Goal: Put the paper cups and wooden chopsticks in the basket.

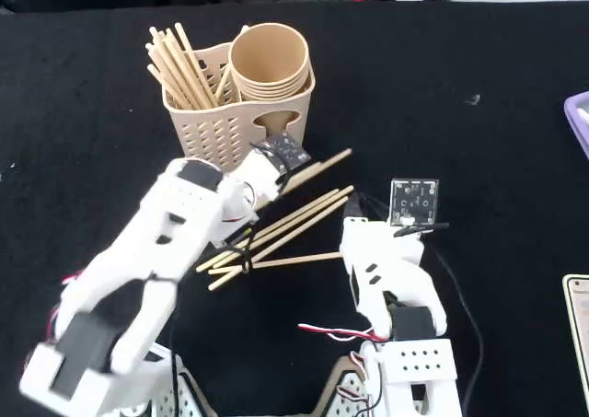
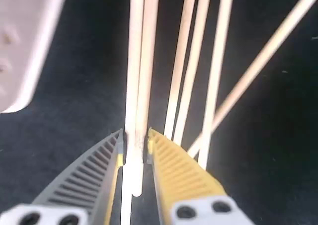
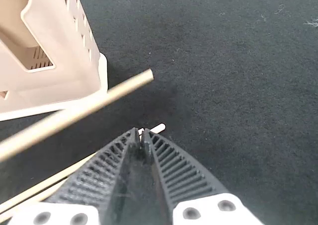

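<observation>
My left gripper [image 2: 135, 135] pinches two smooth, round wooden chopsticks [image 2: 136, 61] between ribbed fingers. My right gripper [image 3: 140, 134] has its ribbed fingers pressed together. The perforated plastic basket [image 1: 221, 132] stands at twelve o'clock from the loose sticks.

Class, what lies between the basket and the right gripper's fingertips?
A wooden chopstick crosses between basket and right gripper, in the right wrist view.

You have bright, even light from above in the high view. The black tabletop [image 1: 479, 159] swallows it and shows almost no shadows, while the white arms [image 1: 175, 224] come out very bright. In the left wrist view the chopsticks [image 2: 140, 61] glare to near white close to the left jaws, and the basket [image 2: 25, 41] corner is blown out pale. In the right wrist view the tabletop reads lighter, with a soft shadow beside the basket's foot.
</observation>
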{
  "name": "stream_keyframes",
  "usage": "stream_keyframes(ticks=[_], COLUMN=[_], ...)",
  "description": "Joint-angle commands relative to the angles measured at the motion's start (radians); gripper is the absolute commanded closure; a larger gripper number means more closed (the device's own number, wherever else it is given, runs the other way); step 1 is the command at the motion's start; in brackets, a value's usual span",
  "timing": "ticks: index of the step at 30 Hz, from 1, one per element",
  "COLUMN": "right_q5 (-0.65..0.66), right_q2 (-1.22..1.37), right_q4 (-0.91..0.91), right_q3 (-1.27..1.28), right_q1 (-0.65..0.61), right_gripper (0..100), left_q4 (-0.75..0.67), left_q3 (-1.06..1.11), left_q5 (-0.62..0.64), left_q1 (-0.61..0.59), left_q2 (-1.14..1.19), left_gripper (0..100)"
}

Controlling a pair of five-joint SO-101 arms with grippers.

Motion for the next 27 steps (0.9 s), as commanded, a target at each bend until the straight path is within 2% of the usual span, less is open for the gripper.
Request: stream_keyframes(ticks=[1,4,7,11,15,19,24,27], right_q5=[-0.006,-0.104,-0.126,-0.126,-0.126,-0.126,-0.126,-0.126], right_q2=[-0.025,-0.025,-0.025,-0.019,-0.018,-0.018,-0.018,-0.018], right_q4=[-0.048,-0.063,-0.063,-0.058,-0.058,-0.058,-0.058,-0.058], right_q3=[-0.004,-0.004,-0.004,-0.004,-0.004,-0.004,-0.004,-0.004], right_q1=[0.057,0.101,0.103,0.058,0.048,0.048,0.048,0.048], right_gripper=[98.3,98.3,98.0,98.0,97.9,97.9,97.9,97.9], left_q4=[0.087,0.163,0.198,0.18,0.086,-0.11,-0.516,-0.772], left_q3=[0.001,-0.001,-0.015,-0.058,-0.097,-0.087,0.039,0.139], left_q5=[-0.008,-0.006,0.005,0.117,0.201,0.319,0.522,0.638], left_q1=[-0.001,-0.001,0.002,-0.001,-0.001,-0.045,-0.188,-0.217], left_q2=[-0.173,-0.27,-0.391,-0.572,-0.732,-0.822,-0.807,-0.779], left_gripper=[97,97,97,97,97,97,97,97])
